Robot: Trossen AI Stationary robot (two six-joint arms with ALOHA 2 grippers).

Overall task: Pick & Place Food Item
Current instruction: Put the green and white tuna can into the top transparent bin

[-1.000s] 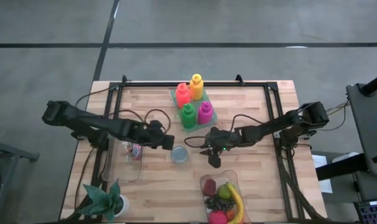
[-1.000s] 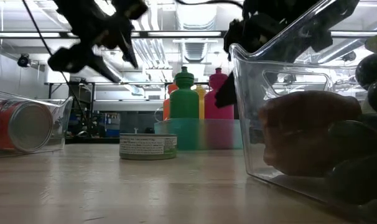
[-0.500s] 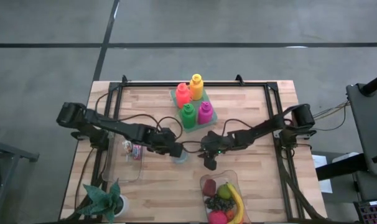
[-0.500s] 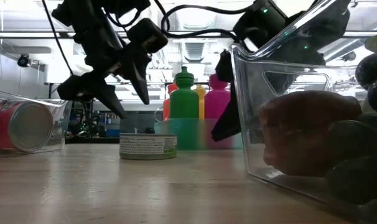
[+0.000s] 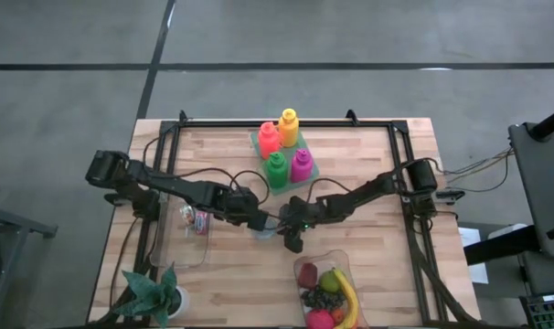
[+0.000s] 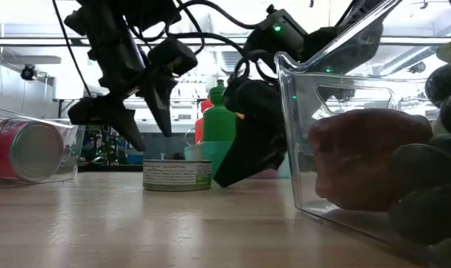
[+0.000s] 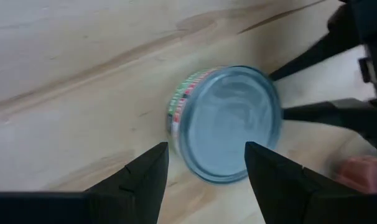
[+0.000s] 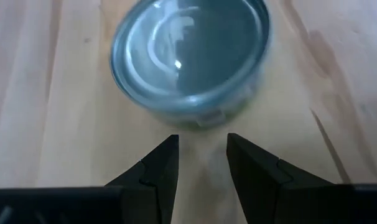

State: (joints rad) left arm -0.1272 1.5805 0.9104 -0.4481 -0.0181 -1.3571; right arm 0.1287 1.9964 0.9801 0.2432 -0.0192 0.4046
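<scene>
High view showed our left tool (image 5: pixel 257 225) at mid-frame, fingers apart, poised above the flat tin (image 5: pixel 264 228) on the table (image 5: pixel 368 174), probably to straddle it; our right tool (image 5: pixel 292 241), fingers narrowly apart, hovered just beside, holding nothing

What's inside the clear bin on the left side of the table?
The clear bin holds one can lying on its side, red label, silver end facing the low camera, and another small item beside it. The left arm crosses over the bin's upper end in the high view, so anything beneath it is covered.
</scene>
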